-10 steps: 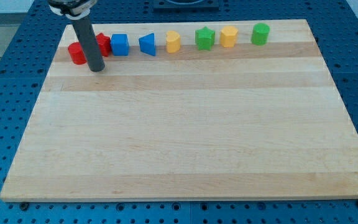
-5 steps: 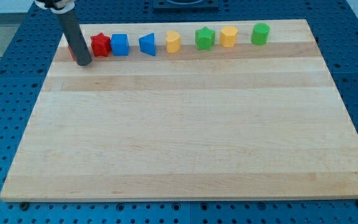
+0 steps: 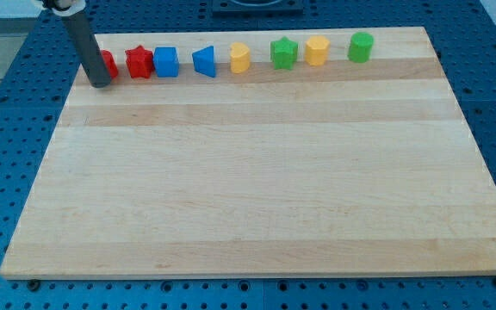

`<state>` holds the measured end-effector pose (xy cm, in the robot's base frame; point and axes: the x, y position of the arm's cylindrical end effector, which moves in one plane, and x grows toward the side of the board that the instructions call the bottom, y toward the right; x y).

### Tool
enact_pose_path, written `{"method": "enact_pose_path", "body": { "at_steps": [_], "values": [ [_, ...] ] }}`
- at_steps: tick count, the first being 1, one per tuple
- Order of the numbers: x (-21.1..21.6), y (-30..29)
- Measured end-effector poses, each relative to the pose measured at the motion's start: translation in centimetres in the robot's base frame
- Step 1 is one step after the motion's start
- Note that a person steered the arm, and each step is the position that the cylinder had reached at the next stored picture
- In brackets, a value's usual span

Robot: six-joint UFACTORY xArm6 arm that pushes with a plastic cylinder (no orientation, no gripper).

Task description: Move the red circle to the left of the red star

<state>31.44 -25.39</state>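
The red circle (image 3: 108,65) sits near the board's top left corner, partly hidden behind my rod. The red star (image 3: 139,62) stands just to its right, with a small gap between them. My tip (image 3: 100,83) rests on the board at the lower left edge of the red circle, touching or nearly touching it.
A row runs right from the star along the top edge: blue cube (image 3: 166,62), blue triangle-like block (image 3: 204,62), yellow block (image 3: 240,58), green star (image 3: 283,53), yellow block (image 3: 317,51), green cylinder (image 3: 361,46). The wooden board's left edge (image 3: 69,95) is close to my tip.
My rod has moved left, from between the circle and the star to the circle's left side. The red circle now sits slightly further up and closer to the star.
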Motion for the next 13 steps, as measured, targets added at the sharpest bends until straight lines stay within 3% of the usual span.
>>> {"method": "enact_pose_path", "body": {
  "at_steps": [1,2,3,4,6,8,11,13],
  "values": [
    [0.1,-1.1],
    [4.4,0.1],
    [11.5,5.1],
    [15.6,9.0],
    [17.0,9.6],
    [26.3,11.3],
    [25.8,11.6],
    [16.2,11.6]
  ]
}}
